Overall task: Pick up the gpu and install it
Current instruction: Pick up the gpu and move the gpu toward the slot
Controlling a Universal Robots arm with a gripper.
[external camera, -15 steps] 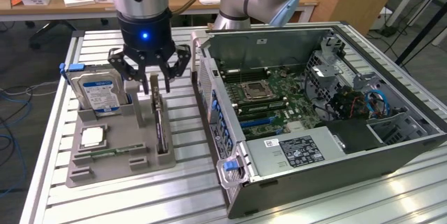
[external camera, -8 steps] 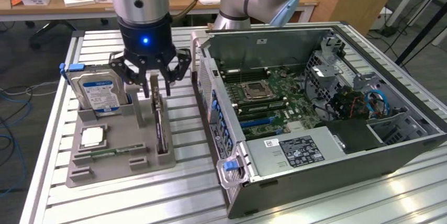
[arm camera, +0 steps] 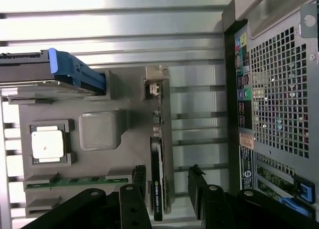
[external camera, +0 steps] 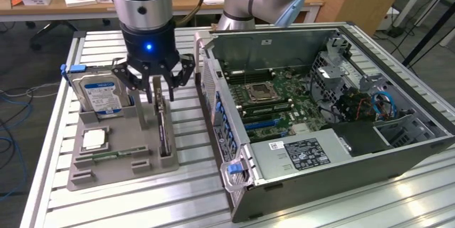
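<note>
Two dark fingers point(arm camera: 140, 185) of the pincer point(external camera: 163, 92) are spread, one on each side of the gpu point(external camera: 165, 129). A gap shows beside the card, so there is no pinch yet. The gpu stands on edge in a slot of the grey holder point(external camera: 114, 172).

In the same holder, to the exterior view's left of the pincer:
- blue-labelled hard drive point(external camera: 103, 95), upright
- square chip point(external camera: 94, 139), flat in its pocket
- green memory stick point(external camera: 114, 154), on edge in its slot

An open computer case point(external camera: 284, 44) sits just beside the holder on the exterior view's right, motherboard point(external camera: 274, 100) exposed. Everything rests on the slatted metal tabletop point(external camera: 142, 204).
</note>
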